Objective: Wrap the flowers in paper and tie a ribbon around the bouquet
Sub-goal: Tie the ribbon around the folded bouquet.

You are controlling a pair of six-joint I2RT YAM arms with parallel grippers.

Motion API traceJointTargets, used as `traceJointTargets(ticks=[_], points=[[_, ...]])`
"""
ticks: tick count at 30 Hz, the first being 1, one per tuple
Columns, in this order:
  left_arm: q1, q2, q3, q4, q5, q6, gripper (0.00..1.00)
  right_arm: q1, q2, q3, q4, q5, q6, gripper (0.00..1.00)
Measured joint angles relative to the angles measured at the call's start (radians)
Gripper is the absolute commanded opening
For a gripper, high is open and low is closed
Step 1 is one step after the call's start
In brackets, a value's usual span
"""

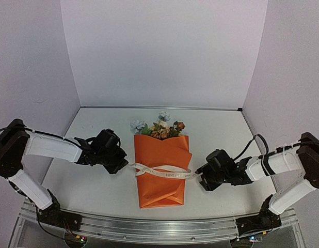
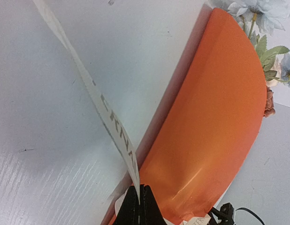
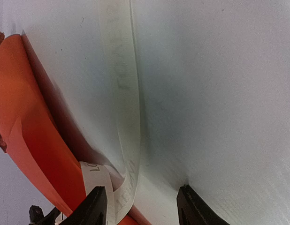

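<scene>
**A:** Bouquet (image 1: 159, 150), how does it look?

**B:** It lies flat on the table (image 1: 97, 181). Glossy orange paper (image 2: 215, 117) is folded over itself in overlapping flaps. The flowers (image 1: 159, 126) stick out of its far end: pale blue, cream and rusty red heads with green leaves.

**A:** And the ribbon (image 1: 154, 168)?

**B:** It is cream with grey printed letters. It runs side to side over the bouquet's lower half, and one end goes off each side.

**A:** Left gripper (image 1: 123, 166)?

**B:** It sits just beside the bouquet's left edge with its jaws pressed together, pinching the ribbon. In the left wrist view the strip rises in a loose curve from between them.

**A:** Right gripper (image 1: 201, 178)?

**B:** It sits just beside the bouquet's right edge, low over the table, with its jaws spread. In the right wrist view the ribbon lies in the gap, close to one jaw, and nothing is clamping it.
</scene>
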Motion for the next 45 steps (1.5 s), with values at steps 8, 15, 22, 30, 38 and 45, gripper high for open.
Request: traceJointTargets(ticks=[8,15,22,30,38,45], points=[[0.022,-0.068,-0.022,-0.024,-0.029,0.052,0.00,0.048,0.084,0.003,0.154,0.029,0.115,0.45],[0.032,-0.100,-0.053,-0.031,-0.041,0.074,0.00,0.098,0.120,-0.017,0.262,0.057,0.215,0.36],[0.040,-0.141,-0.098,-0.032,-0.050,0.077,0.00,0.103,0.169,-0.054,0.369,0.084,0.255,0.00],[0.091,-0.217,-0.167,-0.027,-0.075,0.100,0.00,0.042,0.156,-0.065,0.344,0.129,0.189,0.00],[0.167,-0.245,-0.295,-0.010,-0.072,0.156,0.00,-0.037,0.056,0.048,0.003,0.236,-0.060,0.00],[0.402,-0.290,-0.339,-0.007,-0.002,0.288,0.00,-0.149,-0.113,0.055,-0.166,0.327,-0.233,0.00]])
